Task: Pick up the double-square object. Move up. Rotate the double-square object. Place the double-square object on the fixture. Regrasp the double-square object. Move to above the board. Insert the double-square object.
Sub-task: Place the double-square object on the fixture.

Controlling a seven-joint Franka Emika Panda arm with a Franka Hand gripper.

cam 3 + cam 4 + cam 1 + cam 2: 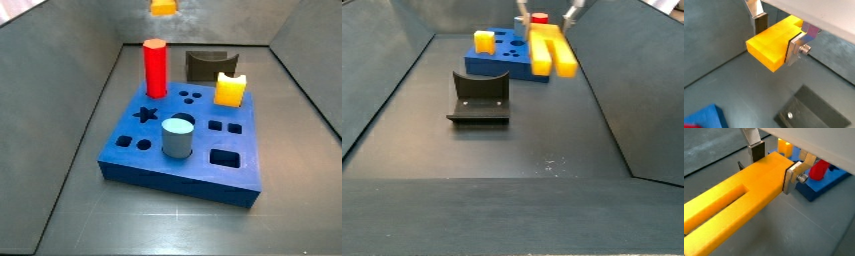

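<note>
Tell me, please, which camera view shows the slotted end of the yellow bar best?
A wrist view shows it best: the yellow bar runs out of the frame there, slot and both prongs plain, held in the gripper. The remaining wrist view shows only its solid end. One side view catches a scrap at the frame edge; another shows the bar small, slot visible.

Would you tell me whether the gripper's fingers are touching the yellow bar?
Touching. In both wrist views the gripper has its fingers pressed flat against opposite sides of the bar, which hangs in the air.
</note>
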